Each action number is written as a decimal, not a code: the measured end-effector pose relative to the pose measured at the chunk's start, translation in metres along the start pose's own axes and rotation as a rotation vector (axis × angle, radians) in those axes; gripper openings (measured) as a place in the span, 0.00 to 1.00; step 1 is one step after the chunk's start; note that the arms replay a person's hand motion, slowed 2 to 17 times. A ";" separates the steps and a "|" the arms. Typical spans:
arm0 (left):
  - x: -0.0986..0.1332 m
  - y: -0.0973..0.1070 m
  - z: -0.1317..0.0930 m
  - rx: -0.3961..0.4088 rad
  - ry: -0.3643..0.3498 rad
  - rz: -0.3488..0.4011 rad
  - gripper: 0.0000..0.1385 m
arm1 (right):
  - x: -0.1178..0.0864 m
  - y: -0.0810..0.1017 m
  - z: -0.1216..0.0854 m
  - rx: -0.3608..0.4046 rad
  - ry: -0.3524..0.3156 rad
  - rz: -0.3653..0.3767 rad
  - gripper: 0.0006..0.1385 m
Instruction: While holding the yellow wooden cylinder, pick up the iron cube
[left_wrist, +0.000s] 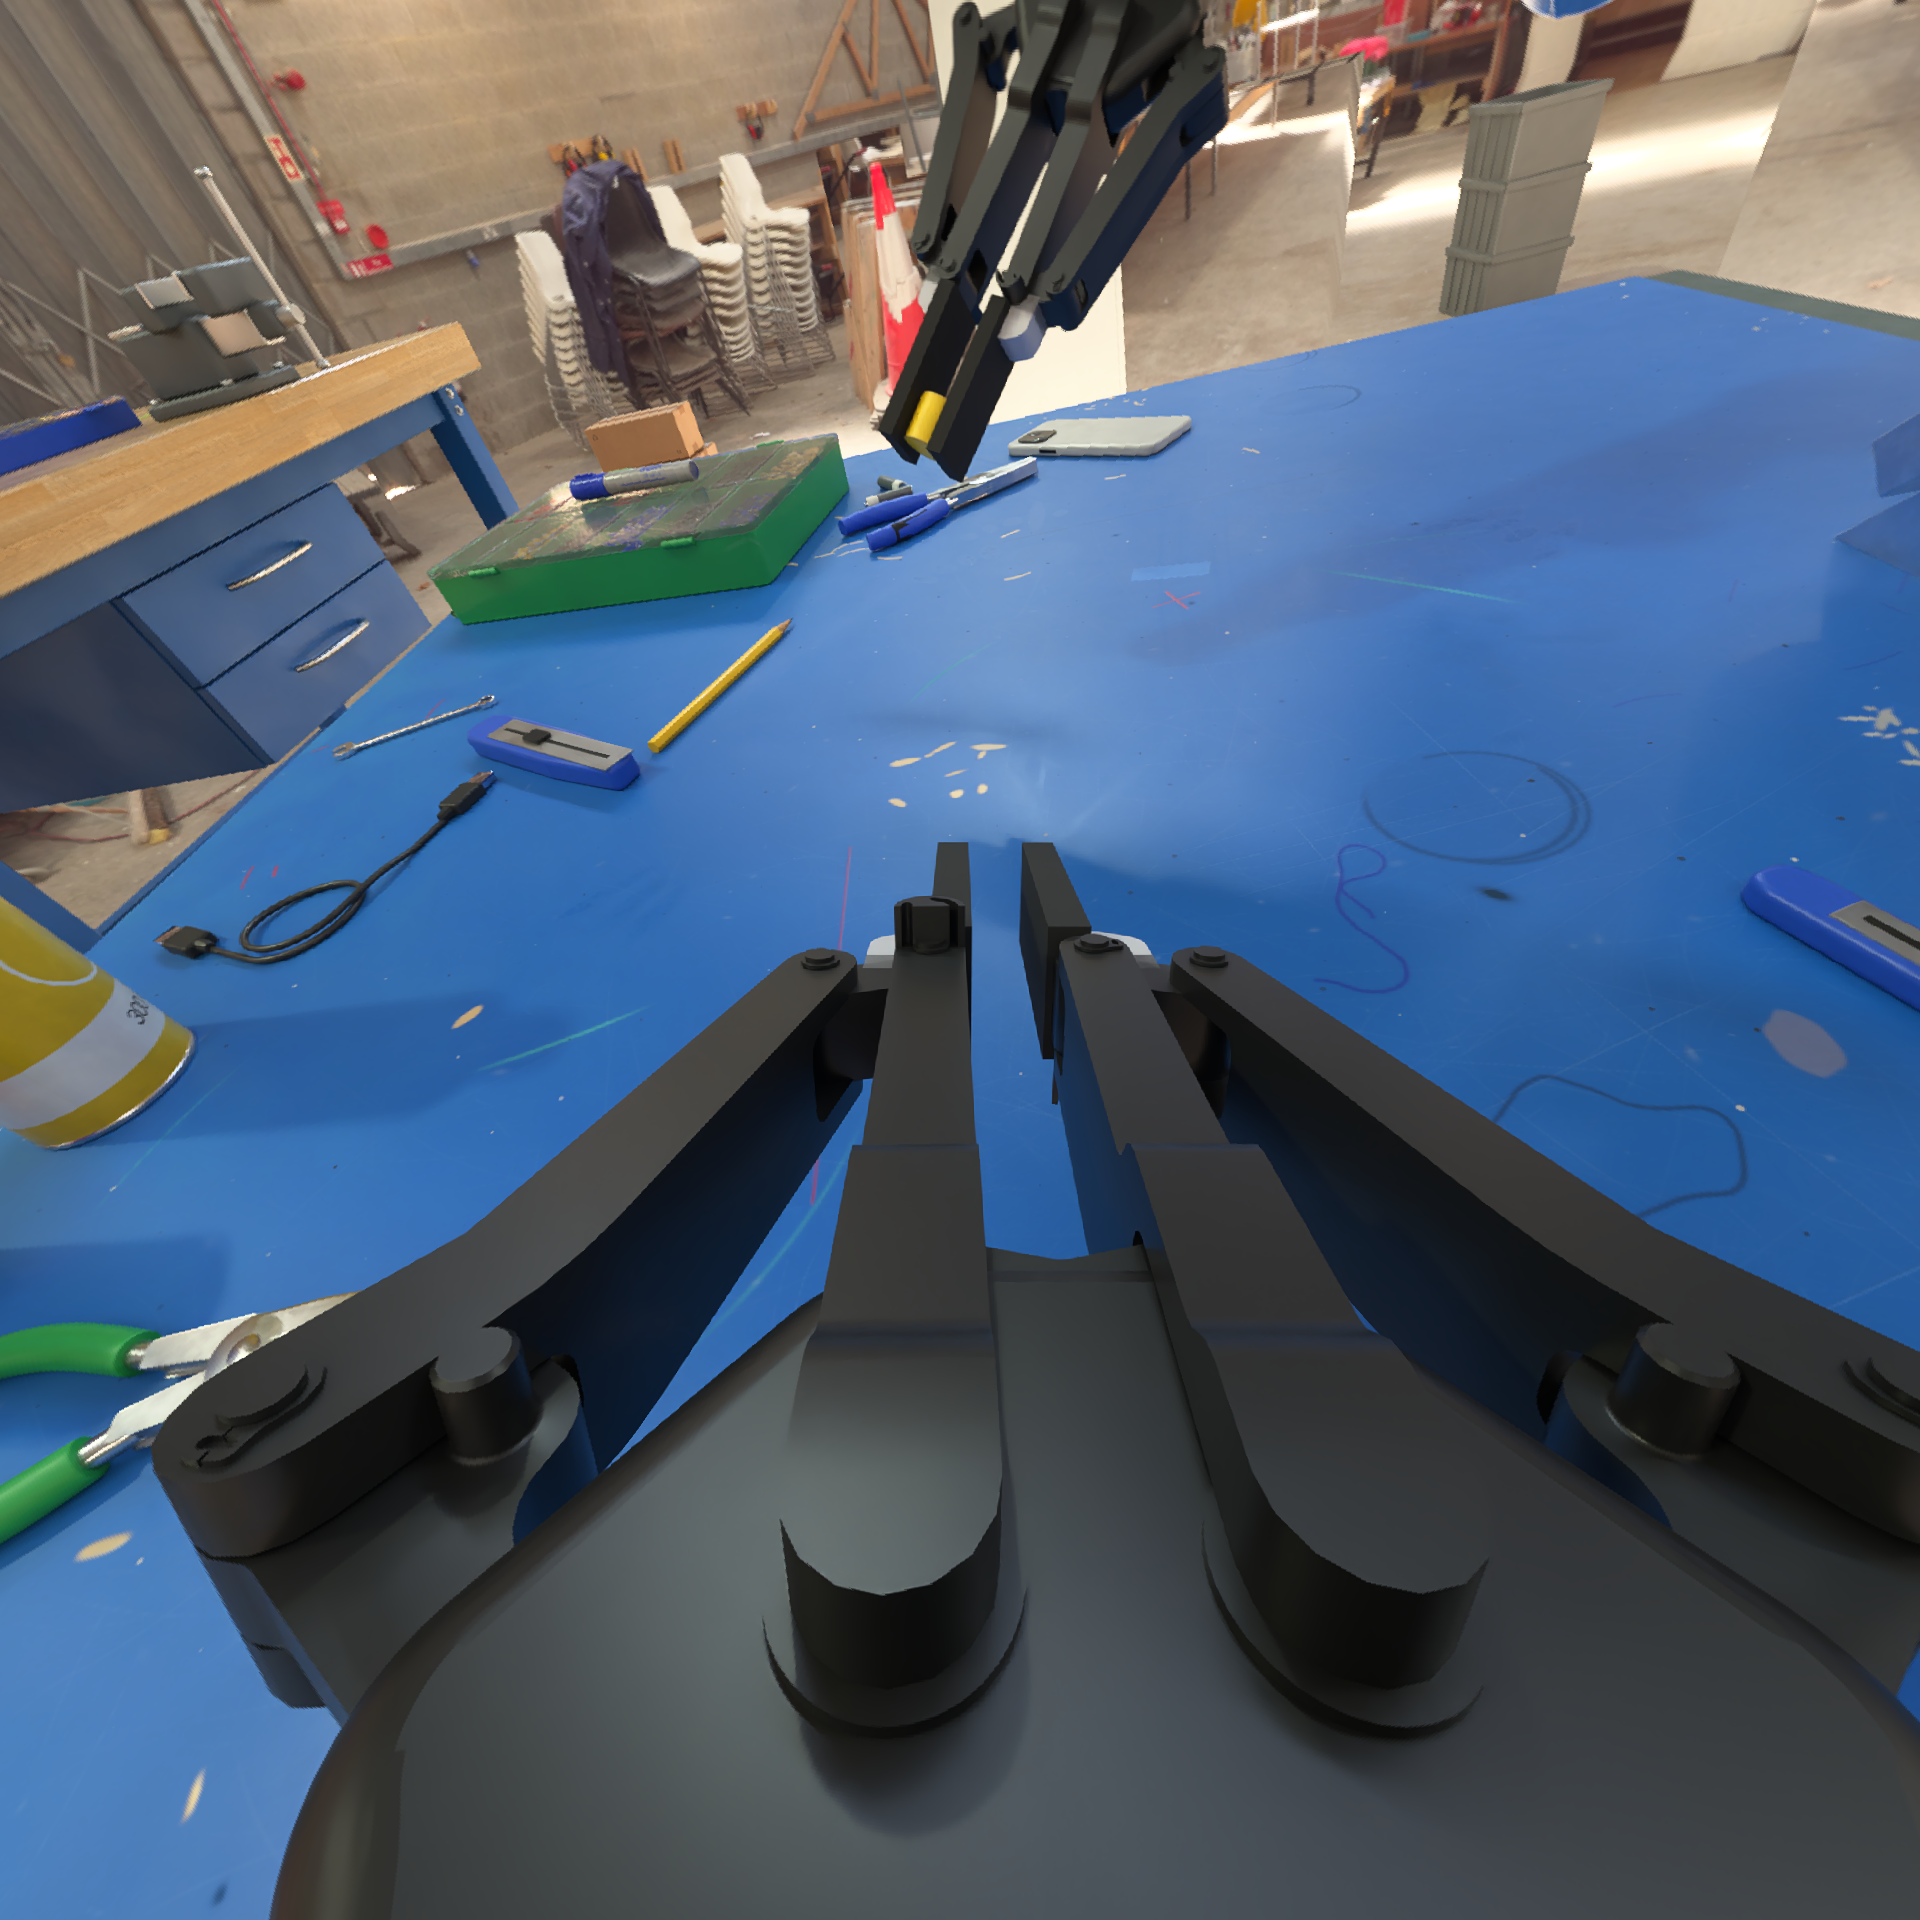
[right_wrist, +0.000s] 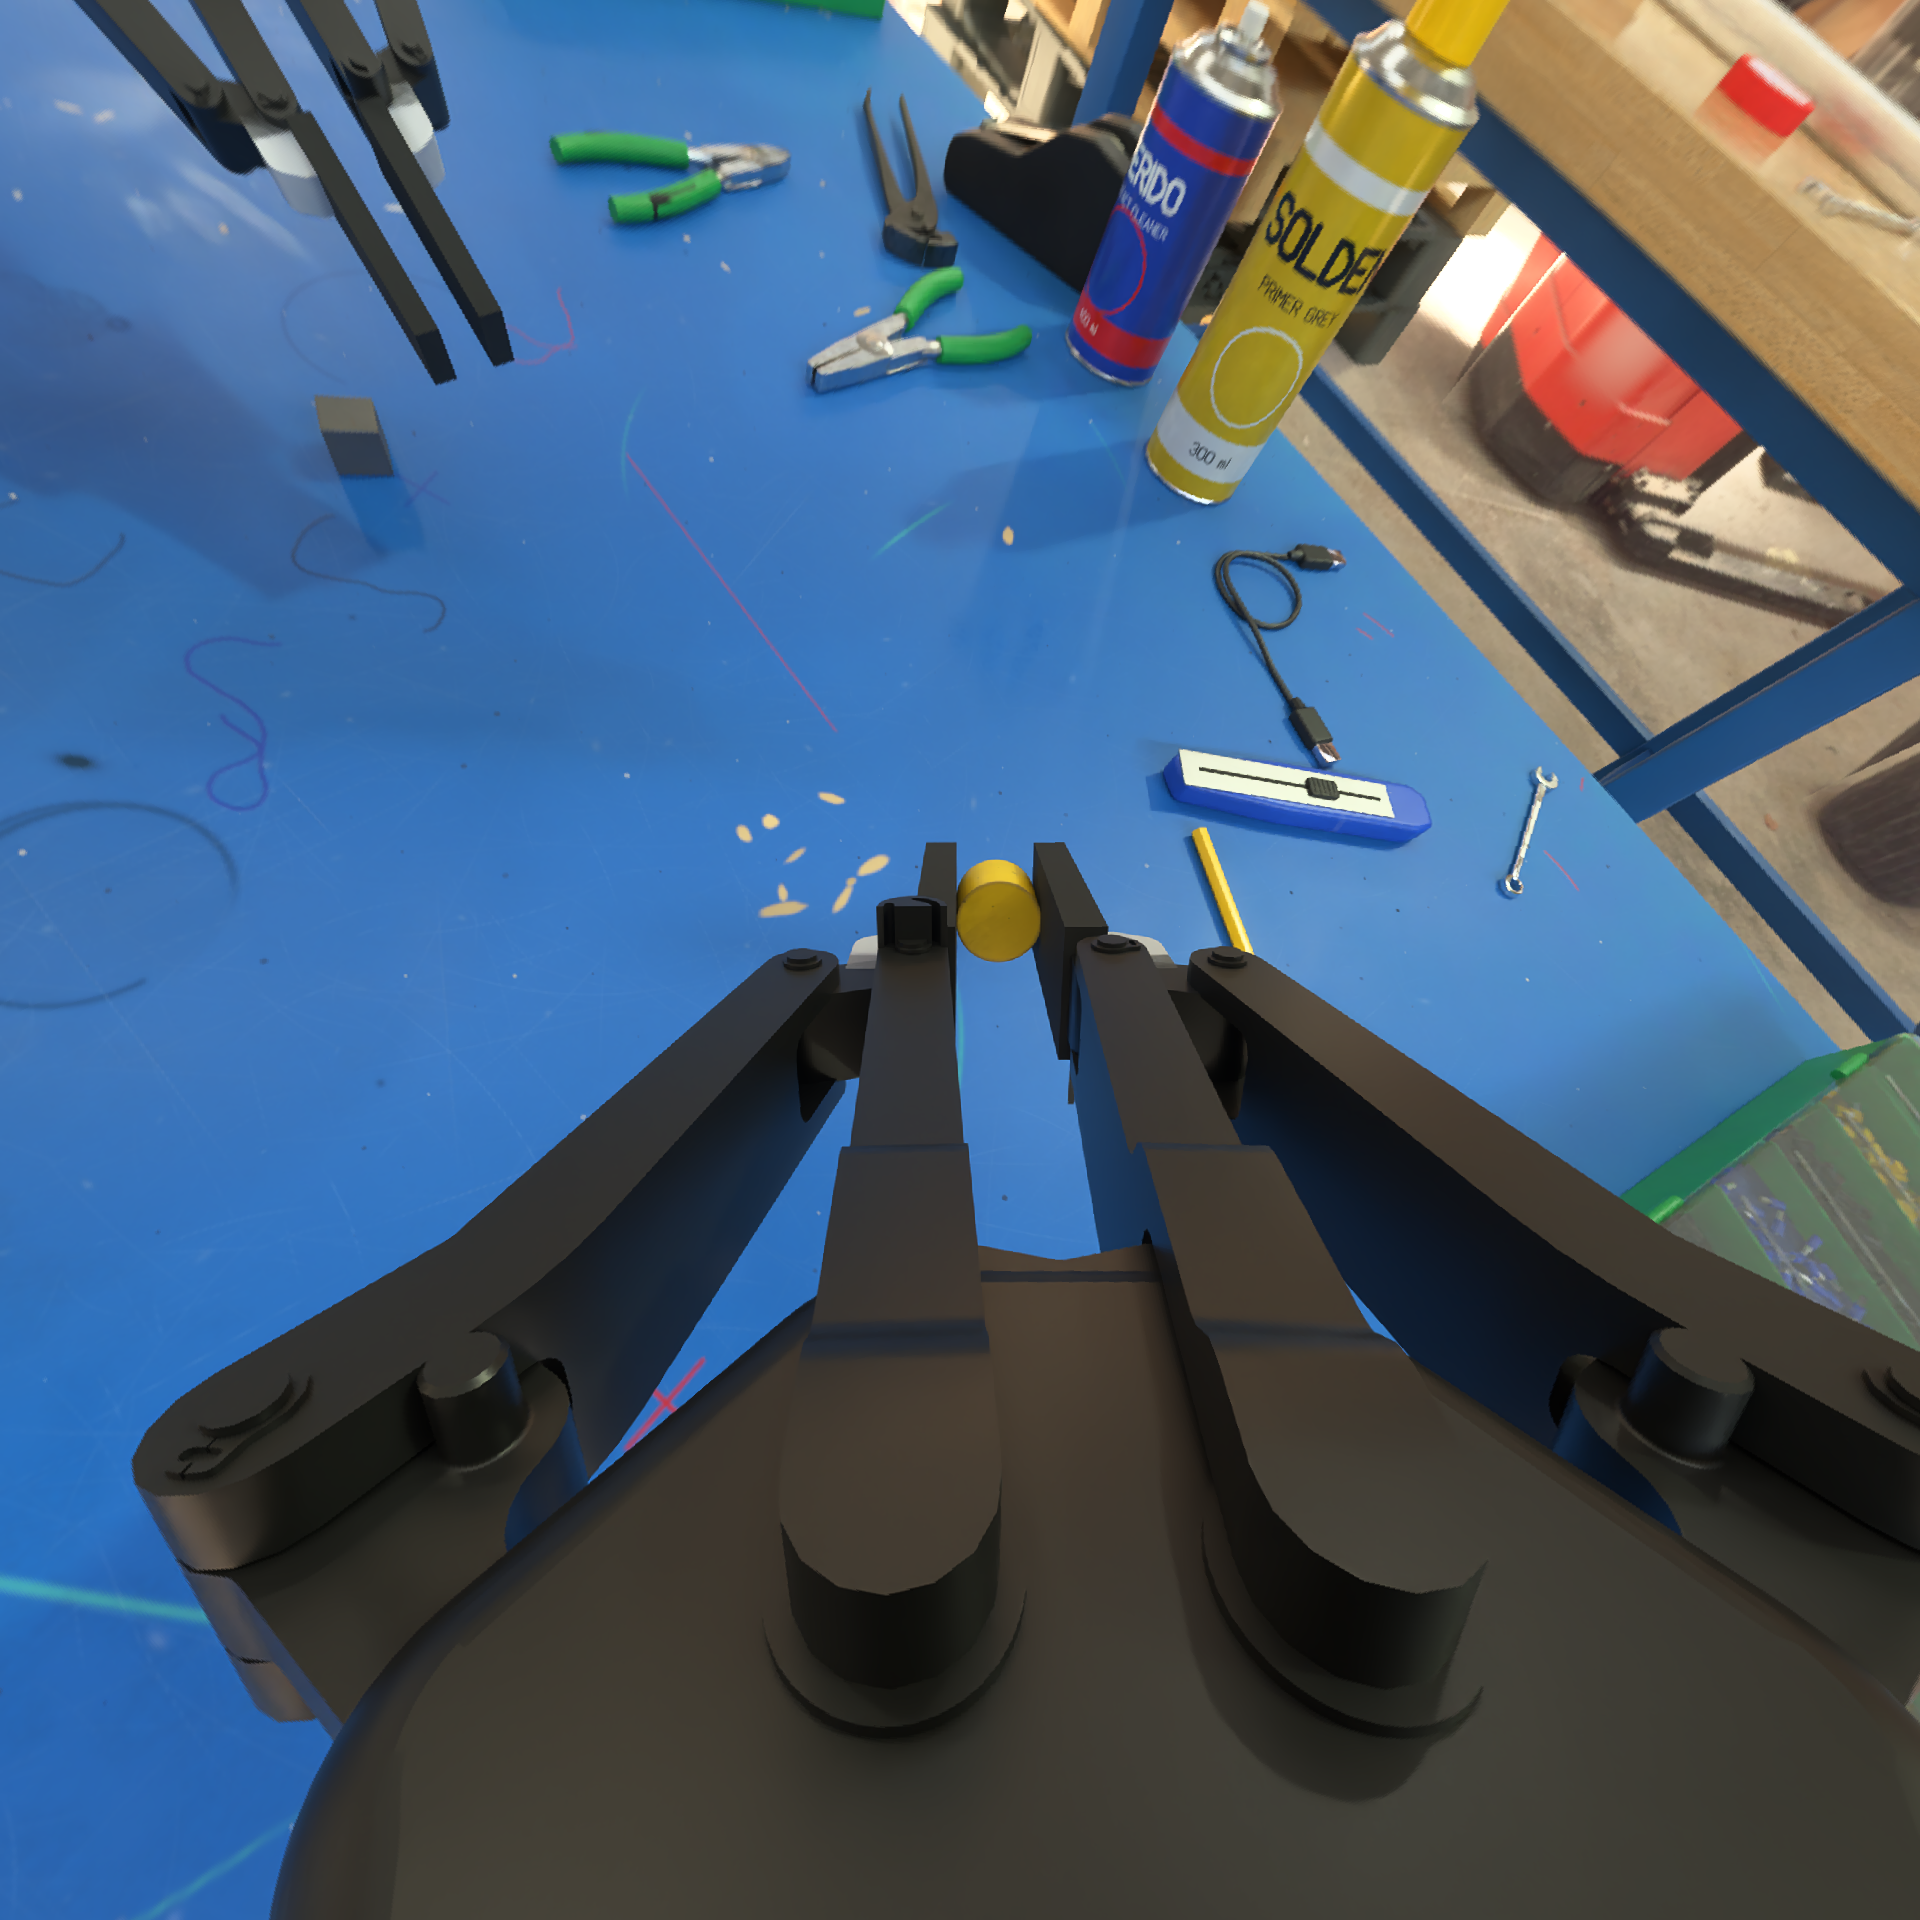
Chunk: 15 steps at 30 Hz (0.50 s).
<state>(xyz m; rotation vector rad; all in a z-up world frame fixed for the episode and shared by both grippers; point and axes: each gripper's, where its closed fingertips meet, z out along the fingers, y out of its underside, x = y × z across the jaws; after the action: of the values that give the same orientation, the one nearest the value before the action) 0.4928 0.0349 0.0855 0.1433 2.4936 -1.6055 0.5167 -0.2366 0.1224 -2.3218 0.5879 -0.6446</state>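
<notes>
The left pincer hangs above the blue bench, up off the top. Its two fingers are nearly together with only a thin gap, and nothing is between them. Just below its tips and a little to one side, the iron cube sits on the bench. It is small, grey and dark on top. It stands alone in the middle part of the bench, away from every edge, and the pincer does not touch it.

The right pincer is squeezing the yellow wooden cylinder between its fingertips. The round flat end faces the camera. In the left wrist view the yellow wooden cylinder is up in the air, above the bench.

Near the right-hand edge in the right wrist view lie a blue spray can, a yellow spray can, a black cable, a blue box cutter, a yellow pencil and a small spanner.
</notes>
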 end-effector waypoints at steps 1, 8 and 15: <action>-0.001 0.000 -0.001 -0.001 -0.001 -0.001 0.10 | -0.001 0.000 0.000 0.016 0.005 0.010 0.14; -0.004 0.002 -0.011 -0.032 0.016 -0.012 0.13 | -0.008 0.000 0.000 0.127 0.030 0.073 0.14; -0.003 0.012 -0.020 -0.103 0.056 -0.014 0.15 | -0.017 -0.001 0.004 0.243 0.041 0.130 0.14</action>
<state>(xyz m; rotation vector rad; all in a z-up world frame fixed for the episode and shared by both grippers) 0.4958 0.0581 0.0837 0.1590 2.6185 -1.4944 0.5057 -0.2250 0.1153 -2.0315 0.6366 -0.6644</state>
